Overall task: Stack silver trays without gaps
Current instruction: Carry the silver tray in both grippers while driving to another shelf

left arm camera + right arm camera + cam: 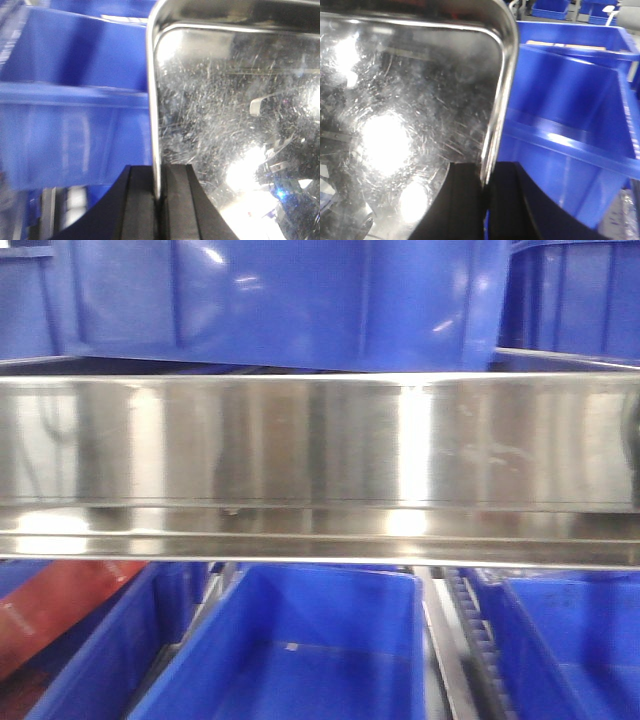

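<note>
**A:** Left wrist view: the left gripper (159,175) has its black fingers (140,200) pinched tight on the rim of the silver tray (225,125), one on either side of the thin edge.

**B:** Same on the other side. The right gripper (485,185) is clamped on the tray's opposite rim, just below a rounded corner, with a dark finger (462,205) pressed against the inner face.

**A:** So the tray sits caught between both grippers. Its scratched, mirror-bright floor faces both wrist cameras, throwing back white glare.

**B:** Just beyond the tray's left edge there's a blue bin (75,115). Past its right edge is another blue bin (570,115), open at the top.

**A:** In the front view a long steel band (320,460) crosses the whole frame. I cannot tell whether that is the tray's side.

**B:** There are blue bins (300,650) under that band, and more above it.
</note>
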